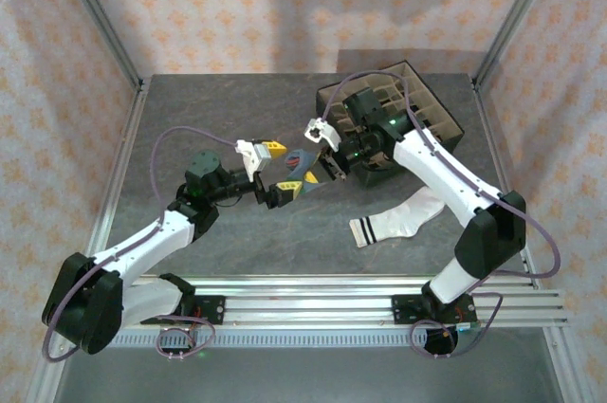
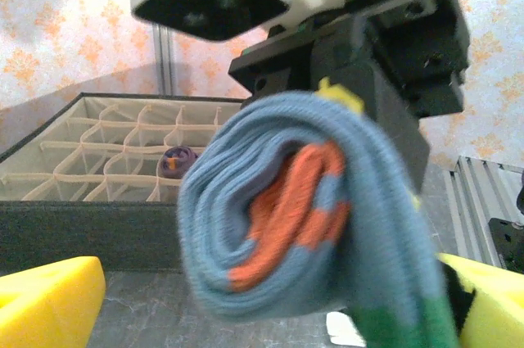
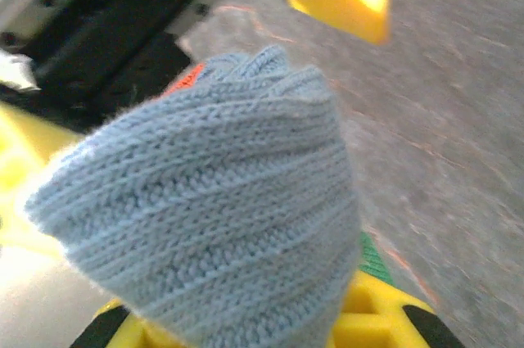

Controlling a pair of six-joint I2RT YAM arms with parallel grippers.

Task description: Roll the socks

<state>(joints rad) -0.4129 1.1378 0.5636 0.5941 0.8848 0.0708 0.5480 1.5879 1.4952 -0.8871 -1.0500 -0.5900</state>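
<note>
Grey-blue sock (image 2: 303,217), rolled, hangs in the narrow grip of my right tool (image 1: 322,164), just beside the box (image 1: 438,126) on its left side. My left tool (image 1: 283,172) gapes wide, pads (image 2: 49,299) at both sides of the roll, whose spiral end faces it.
</note>
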